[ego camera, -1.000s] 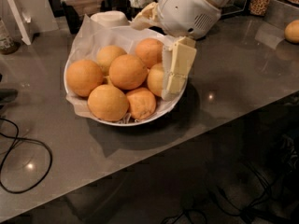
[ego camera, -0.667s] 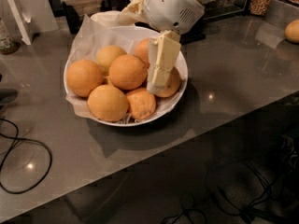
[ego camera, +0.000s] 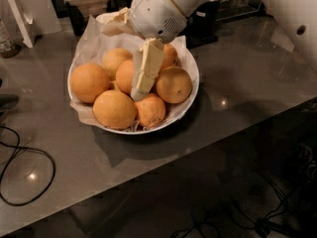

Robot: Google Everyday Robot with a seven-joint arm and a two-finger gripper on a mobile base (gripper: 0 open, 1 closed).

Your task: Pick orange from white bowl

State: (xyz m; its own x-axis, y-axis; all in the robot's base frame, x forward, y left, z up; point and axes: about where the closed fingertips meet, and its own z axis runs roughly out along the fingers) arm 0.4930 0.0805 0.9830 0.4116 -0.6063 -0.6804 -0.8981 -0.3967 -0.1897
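Note:
The white bowl (ego camera: 195, 77), lined with crumpled white paper, stands on the grey table and holds several oranges. My gripper (ego camera: 138, 94) reaches down from the upper right into the middle of the bowl. It stands in front of the round deep-orange orange (ego camera: 124, 76) at the centre and hides that orange's right half. Other oranges lie around it: a large one at the left (ego camera: 89, 82), one at the front (ego camera: 115, 109), a lumpy one (ego camera: 151, 111) just below the gripper tip, and one at the right (ego camera: 174, 85).
A black cable (ego camera: 28, 151) loops on the table at the left. A small white cup (ego camera: 107, 18) stands behind the bowl, a white stand (ego camera: 19, 17) at the back left, a dark box (ego camera: 204, 23) at the back right. The table's front edge (ego camera: 208, 148) runs diagonally.
My gripper has moved left from the bowl's right side to its middle, now in front of the centre orange. The oranges and the bowl have not moved.

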